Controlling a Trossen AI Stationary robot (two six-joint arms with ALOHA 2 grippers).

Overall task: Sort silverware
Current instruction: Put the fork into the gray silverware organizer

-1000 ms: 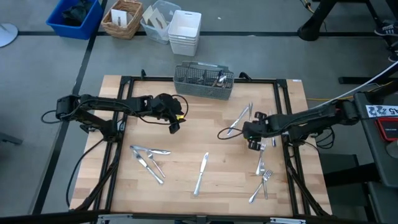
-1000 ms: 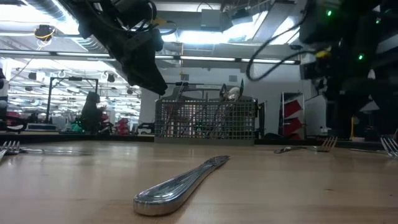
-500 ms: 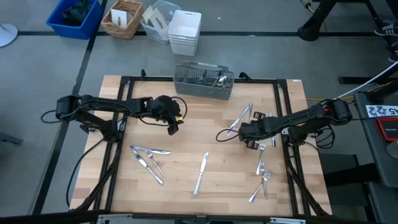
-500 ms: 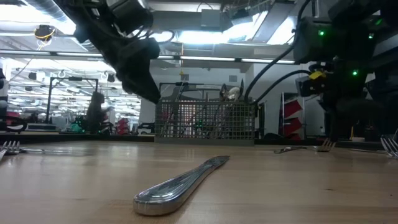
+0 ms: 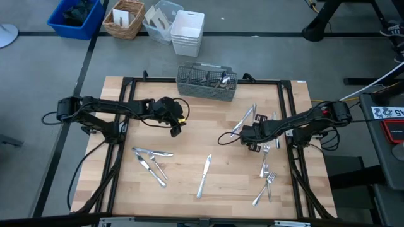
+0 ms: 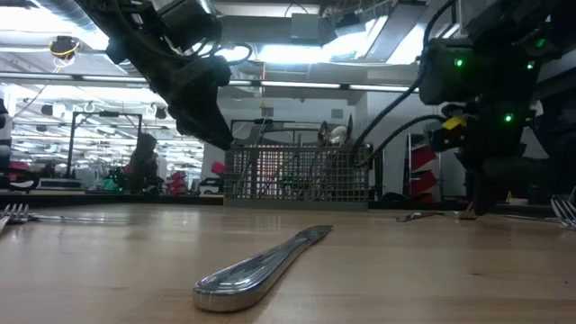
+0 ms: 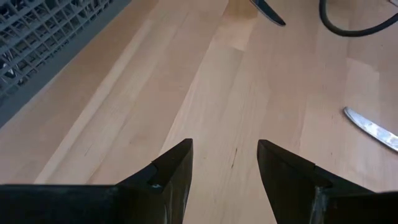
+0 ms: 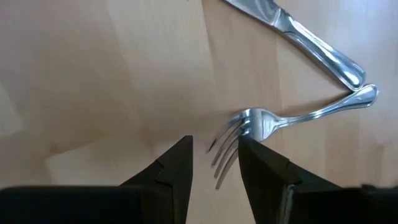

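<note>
the silverware point(image 5: 265, 170) lies scattered flat on the wooden table point(image 5: 208, 126): a cluster of forks near my right side, a lone knife point(image 5: 204, 175) toward the middle front, a small heap point(image 5: 150, 162) on my left, and a few pieces already standing in the wire caddy point(image 5: 207, 82) at the far edge. the one i care about is the fork point(image 8: 273, 121) just ahead of my right gripper point(image 8: 214, 165), its tines pointing toward my fingertips and its handle end touching a knife point(image 8: 298, 37) that lies at an angle beside it. i hold the right gripper low over the table, jaws parted a little and empty, because the fork is thin and flat and i judge i must straddle it closely to pinch it. the tines sit near the gap between my fingers, not yet inside it.

my left gripper point(image 7: 224, 168) hangs above bare wood between the caddy and the left heap, jaws partly open with nothing in them. i take it as waiting, kept clear so the arms do not cross.

the risk i see is nudging the knife along when i close on the fork.
</note>
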